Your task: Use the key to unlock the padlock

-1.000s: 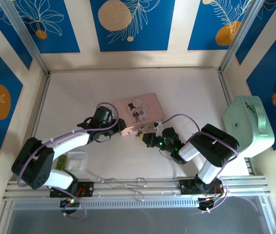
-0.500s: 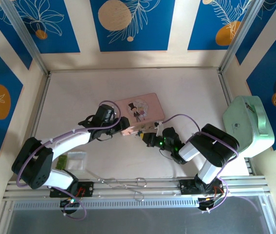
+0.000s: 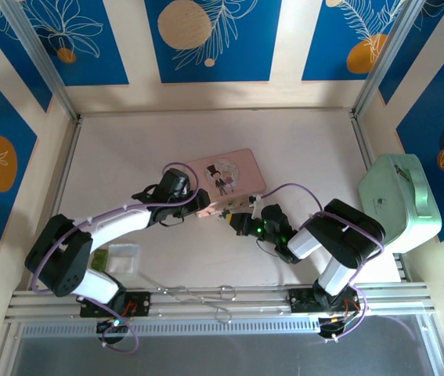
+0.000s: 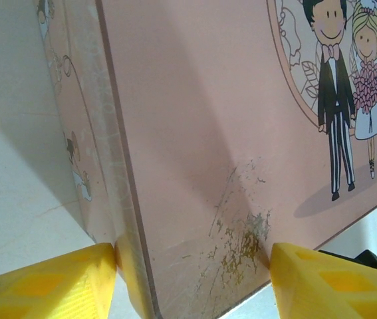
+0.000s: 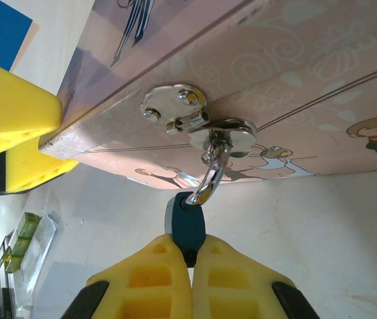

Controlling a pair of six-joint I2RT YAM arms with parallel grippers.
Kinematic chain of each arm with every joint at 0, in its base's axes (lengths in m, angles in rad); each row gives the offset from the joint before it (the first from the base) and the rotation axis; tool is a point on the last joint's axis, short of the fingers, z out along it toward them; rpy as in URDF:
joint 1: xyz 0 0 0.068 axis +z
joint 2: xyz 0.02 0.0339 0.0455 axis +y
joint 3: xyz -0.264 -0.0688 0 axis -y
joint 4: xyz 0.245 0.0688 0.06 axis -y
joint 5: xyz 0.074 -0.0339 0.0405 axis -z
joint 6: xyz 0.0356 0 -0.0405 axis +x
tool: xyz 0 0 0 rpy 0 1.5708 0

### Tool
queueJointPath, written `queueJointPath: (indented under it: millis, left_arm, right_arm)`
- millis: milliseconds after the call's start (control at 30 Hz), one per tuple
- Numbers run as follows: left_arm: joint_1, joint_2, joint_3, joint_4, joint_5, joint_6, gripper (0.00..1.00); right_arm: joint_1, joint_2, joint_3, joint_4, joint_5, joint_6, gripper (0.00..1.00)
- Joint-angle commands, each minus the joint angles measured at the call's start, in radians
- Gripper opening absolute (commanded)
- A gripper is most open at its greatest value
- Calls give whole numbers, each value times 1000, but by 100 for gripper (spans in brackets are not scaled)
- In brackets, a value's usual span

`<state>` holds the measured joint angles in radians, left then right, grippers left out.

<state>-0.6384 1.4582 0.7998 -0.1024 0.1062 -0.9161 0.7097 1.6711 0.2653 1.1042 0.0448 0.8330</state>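
Right wrist shows padlock (image 5: 187, 224) (shackle through hasp (image 5: 223, 127)) pinched in right gripper (image 5: 191, 251).

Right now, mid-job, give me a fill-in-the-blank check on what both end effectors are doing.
1. The right end effector is ____ on the padlock.
2. The padlock hangs from the hasp on the ____ box.
3. The left end effector straddles one ____ of the box.

Missing words: shut; pink; corner.
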Motion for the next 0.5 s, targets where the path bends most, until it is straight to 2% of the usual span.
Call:
queueJointPath:
  millis: [0, 467]
  left_arm:
    - [-7, 10, 4, -6, -29, -14, 61]
    - [-3, 21, -20, 7, -19, -23, 59]
  right_arm:
    - [7, -36, -11, -22, 38, 10, 0]
    - [-5, -43, -40, 5, 69, 32, 0]
